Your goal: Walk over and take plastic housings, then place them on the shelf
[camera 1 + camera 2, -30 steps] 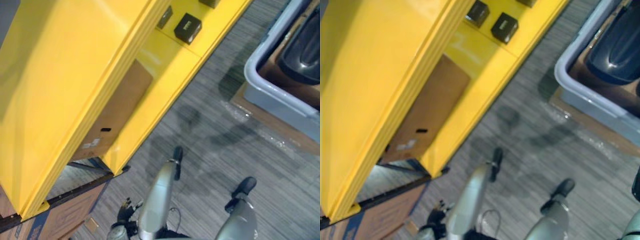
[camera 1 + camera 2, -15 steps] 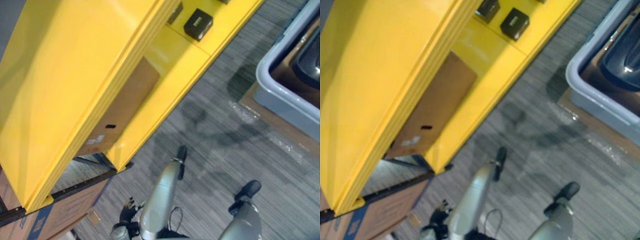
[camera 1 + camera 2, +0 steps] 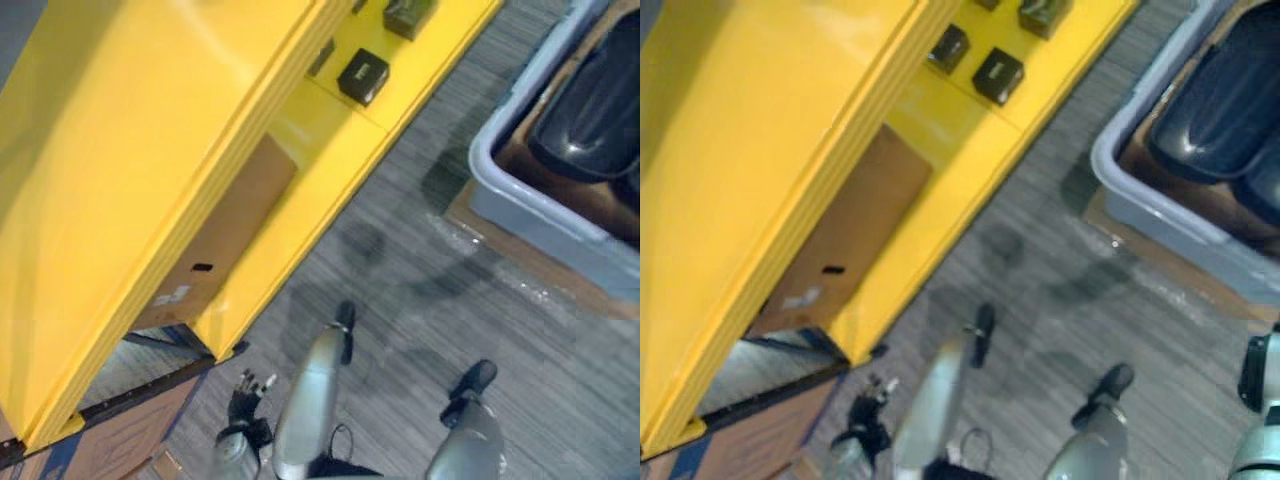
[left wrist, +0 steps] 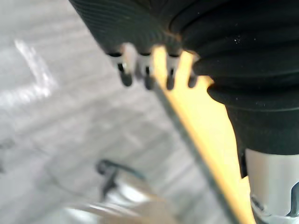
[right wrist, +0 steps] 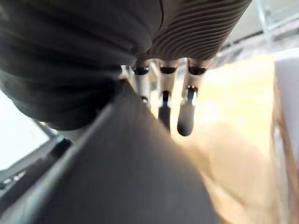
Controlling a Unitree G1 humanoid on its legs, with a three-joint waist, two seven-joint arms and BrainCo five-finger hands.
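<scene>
Looking down, one yellow shelf [image 3: 120, 180] is seen at the left, with one cardboard box [image 3: 225, 235] stored beneath it; the box's white label [image 3: 172, 296] is too small to be read. The left hand [image 4: 146, 72] hangs lower down, fingers straight, nothing held. At least three small dark boxes [image 3: 997, 75] are set on the shelf. At the right, two dark plastic housings [image 3: 1225, 105] lie in one grey bin [image 3: 1150, 215]. The right hand [image 5: 188, 93] has closed on a dark plastic housing.

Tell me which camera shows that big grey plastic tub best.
The right eye view: the grey plastic tub shows more rim there, with two dark glossy housings inside. The left eye view crops it closer. The wrist views look along the fingers instead.
</scene>
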